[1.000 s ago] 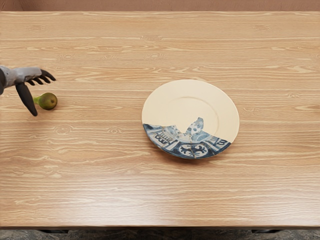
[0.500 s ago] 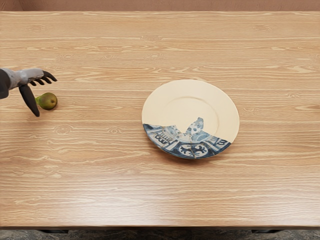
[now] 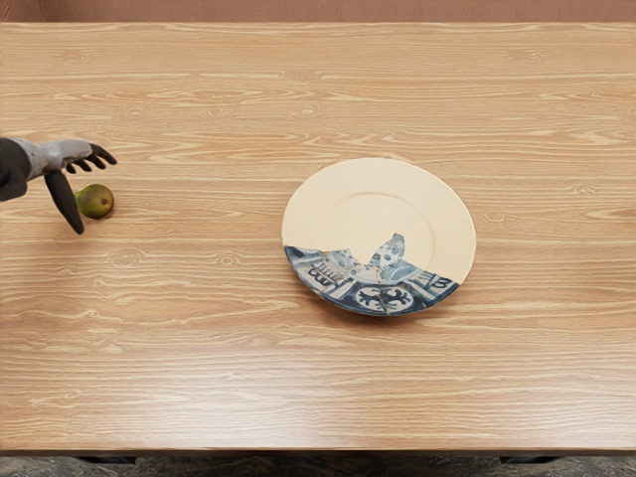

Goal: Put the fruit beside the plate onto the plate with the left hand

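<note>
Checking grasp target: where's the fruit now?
Head view: fruit on the table, far left, beside the left robot hand, well left of the plate.

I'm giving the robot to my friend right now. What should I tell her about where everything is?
Left hand: open, fingers spread, at the table's left edge, right by the fruit but not gripping it.
Right hand: not in view.
Fruit: small and green, lying on the table well to the left of the plate.
Plate: nothing on it.
Done: the hand has reached the fruit.
Left: close on the fruit, lift it, carry it right, and set it on the plate.
</note>
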Action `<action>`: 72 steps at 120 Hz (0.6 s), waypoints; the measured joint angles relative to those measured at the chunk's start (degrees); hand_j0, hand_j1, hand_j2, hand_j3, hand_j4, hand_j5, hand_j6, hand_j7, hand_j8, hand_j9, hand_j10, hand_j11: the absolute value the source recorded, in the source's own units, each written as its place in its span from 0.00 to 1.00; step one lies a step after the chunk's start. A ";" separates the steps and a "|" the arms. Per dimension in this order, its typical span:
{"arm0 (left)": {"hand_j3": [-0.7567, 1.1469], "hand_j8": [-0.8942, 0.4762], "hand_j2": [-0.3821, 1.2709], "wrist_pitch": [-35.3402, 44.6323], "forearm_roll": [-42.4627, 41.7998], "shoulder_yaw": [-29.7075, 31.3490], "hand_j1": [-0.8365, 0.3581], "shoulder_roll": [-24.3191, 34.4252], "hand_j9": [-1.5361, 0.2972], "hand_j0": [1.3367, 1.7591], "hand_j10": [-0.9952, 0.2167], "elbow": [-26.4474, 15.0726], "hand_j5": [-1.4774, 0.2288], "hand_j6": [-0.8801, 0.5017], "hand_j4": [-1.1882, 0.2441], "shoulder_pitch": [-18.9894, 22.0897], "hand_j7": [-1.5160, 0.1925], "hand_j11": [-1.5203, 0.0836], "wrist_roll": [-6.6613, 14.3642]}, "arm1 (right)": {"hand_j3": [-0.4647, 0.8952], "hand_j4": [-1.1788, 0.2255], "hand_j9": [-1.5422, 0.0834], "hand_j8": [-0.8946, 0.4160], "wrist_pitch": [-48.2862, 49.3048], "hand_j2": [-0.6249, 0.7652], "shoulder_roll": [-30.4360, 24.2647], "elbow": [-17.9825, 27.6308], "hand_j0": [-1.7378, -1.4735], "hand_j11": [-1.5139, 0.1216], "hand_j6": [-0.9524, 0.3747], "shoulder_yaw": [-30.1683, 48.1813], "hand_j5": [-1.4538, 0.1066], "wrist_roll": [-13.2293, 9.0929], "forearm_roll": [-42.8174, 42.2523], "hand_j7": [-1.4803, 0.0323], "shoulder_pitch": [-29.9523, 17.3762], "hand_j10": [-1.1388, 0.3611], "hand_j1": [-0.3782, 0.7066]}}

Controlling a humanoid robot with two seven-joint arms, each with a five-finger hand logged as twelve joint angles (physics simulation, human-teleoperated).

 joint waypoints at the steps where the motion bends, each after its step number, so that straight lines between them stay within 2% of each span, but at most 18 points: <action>1: 0.40 0.50 0.26 0.00 0.00 0.02 0.79 0.00 0.70 0.76 0.65 0.09 0.71 0.49 0.69 0.00 0.74 0.79 0.00 | 0.34 0.82 0.93 0.66 0.00 0.45 0.00 0.00 0.30 0.90 0.70 0.00 0.91 -0.01 0.00 0.96 0.00 0.74 0.06; 52: 0.40 0.50 0.26 0.07 0.01 0.39 0.79 -1.06 0.70 0.76 0.65 2.23 0.71 0.49 0.69 0.26 0.74 0.79 -0.04 | 0.34 0.82 0.93 0.66 0.01 0.45 0.00 0.01 0.30 0.90 0.70 0.00 0.91 0.01 0.00 0.96 0.00 0.74 0.06; 72: 0.40 0.50 0.26 2.81 2.32 0.39 0.79 -1.50 0.69 0.76 0.65 2.55 0.71 0.49 0.69 1.41 0.73 0.78 -0.08 | 0.34 0.82 0.93 0.66 0.01 0.45 0.00 0.01 0.30 0.90 0.70 0.00 0.91 0.01 0.00 0.96 0.00 0.74 0.06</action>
